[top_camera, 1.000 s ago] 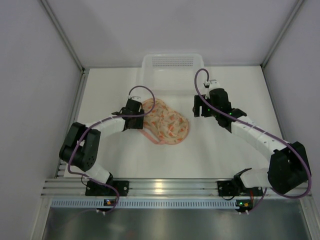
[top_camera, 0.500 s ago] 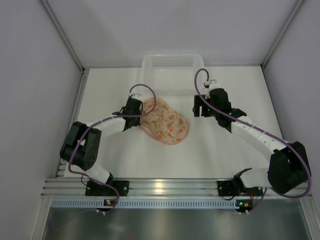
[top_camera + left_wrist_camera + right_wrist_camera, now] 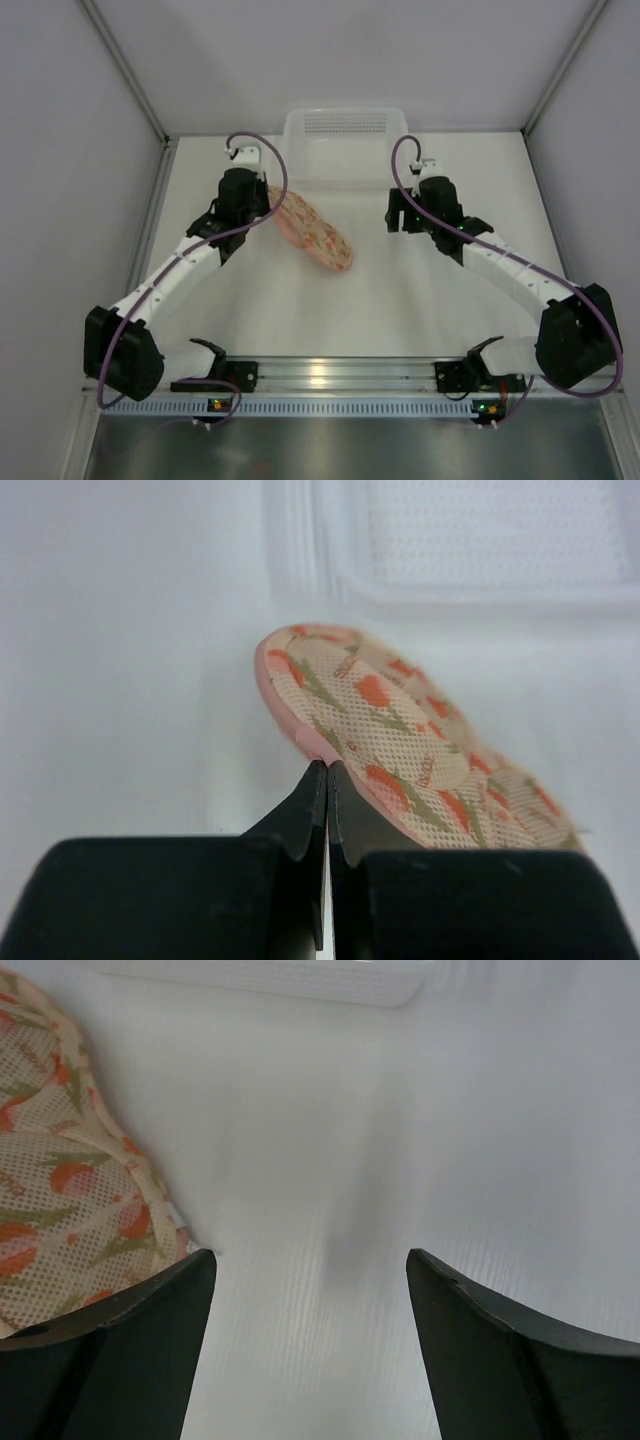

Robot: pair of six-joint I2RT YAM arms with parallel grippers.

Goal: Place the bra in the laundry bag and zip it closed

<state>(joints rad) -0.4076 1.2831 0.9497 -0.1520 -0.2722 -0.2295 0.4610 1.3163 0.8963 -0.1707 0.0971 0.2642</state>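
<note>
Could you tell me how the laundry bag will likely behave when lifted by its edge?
Probably fairly limp: pinched at its trim by the left end effector, the laundry bag sags and hangs down. Likely light, being mesh fabric.

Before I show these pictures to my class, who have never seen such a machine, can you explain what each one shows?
A robot's left arm and right arm are bolted to a white table. The wide picture looks down from above; the other two come from wrist cameras. The left gripper is shut, pinching the pink edge of the patterned laundry bag. The right gripper is open, holding nothing. A white basket sits at the far edge. No bra shows.
</note>
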